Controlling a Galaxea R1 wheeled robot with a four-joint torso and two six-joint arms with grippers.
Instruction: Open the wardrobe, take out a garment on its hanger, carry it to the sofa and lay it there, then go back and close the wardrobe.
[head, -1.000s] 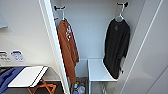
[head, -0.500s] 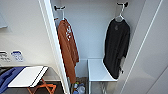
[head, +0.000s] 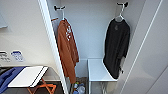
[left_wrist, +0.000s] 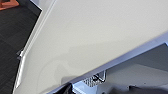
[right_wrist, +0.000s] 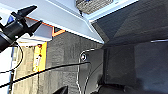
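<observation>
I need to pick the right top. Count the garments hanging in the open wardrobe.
2: a rust-orange top hangs at the left, a black long-sleeved top at the right. The doors may hide others.

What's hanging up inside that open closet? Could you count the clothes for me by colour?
Black tops: 1, the black top on a white hanger, hung on the right
Rust-orange tops: 1, the orange top, hung on the left
Total: 2 garments hanging in the wardrobe
</observation>
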